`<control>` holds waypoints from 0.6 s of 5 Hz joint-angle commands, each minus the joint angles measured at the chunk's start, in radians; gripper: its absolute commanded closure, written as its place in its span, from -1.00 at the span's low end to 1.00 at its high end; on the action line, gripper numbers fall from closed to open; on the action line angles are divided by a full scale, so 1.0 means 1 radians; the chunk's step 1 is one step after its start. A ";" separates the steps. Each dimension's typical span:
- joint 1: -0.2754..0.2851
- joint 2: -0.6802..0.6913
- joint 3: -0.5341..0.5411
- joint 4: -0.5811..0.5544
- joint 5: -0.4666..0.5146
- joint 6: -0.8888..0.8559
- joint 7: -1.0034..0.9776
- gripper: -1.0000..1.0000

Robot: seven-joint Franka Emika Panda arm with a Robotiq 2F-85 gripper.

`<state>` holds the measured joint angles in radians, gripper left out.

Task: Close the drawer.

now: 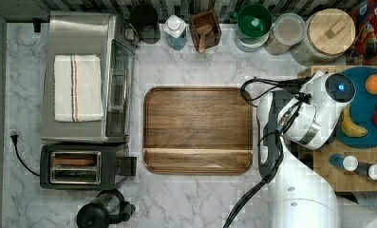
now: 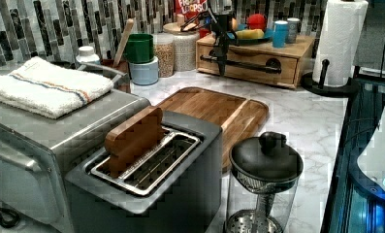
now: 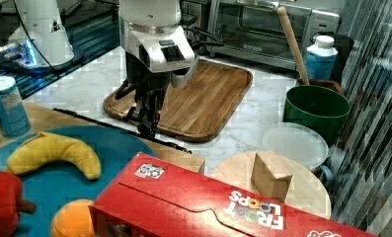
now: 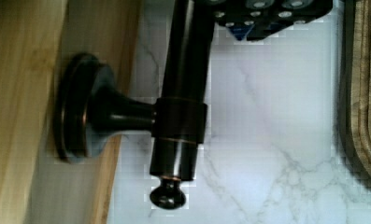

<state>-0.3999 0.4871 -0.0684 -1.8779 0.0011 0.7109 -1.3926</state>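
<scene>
The drawer (image 2: 287,72) is the front of a light-wood box at the back of the counter, with a long thin black bar handle (image 2: 250,63) across it. My gripper (image 2: 222,68) hangs straight down at the left view's left part of that handle, shut and with nothing in it. In the right view the gripper (image 3: 148,127) points down onto the handle (image 3: 90,119). Seen from the wrist, the handle (image 4: 179,121) and its round mount run beside the drawer front (image 4: 15,116), with the gripper (image 4: 272,14) on the bar's outer side. I cannot tell how far the drawer sticks out.
A dark wooden tray (image 1: 198,129) lies mid-counter, just in front of the drawer. A blue plate (image 1: 362,135) with a banana and other fruit tops the box, beside two cans. A paper towel roll (image 2: 339,39) stands at the left view's right. Toaster (image 1: 81,166), oven and jars line the rest.
</scene>
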 commanded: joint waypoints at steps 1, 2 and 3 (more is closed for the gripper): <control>-0.095 -0.008 -0.090 0.135 -0.037 0.072 -0.040 1.00; -0.093 -0.007 -0.092 0.135 -0.036 0.072 -0.041 1.00; -0.115 -0.009 -0.068 0.135 -0.052 0.072 -0.031 1.00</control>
<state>-0.4043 0.4902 -0.0635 -1.8721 -0.0012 0.7031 -1.3926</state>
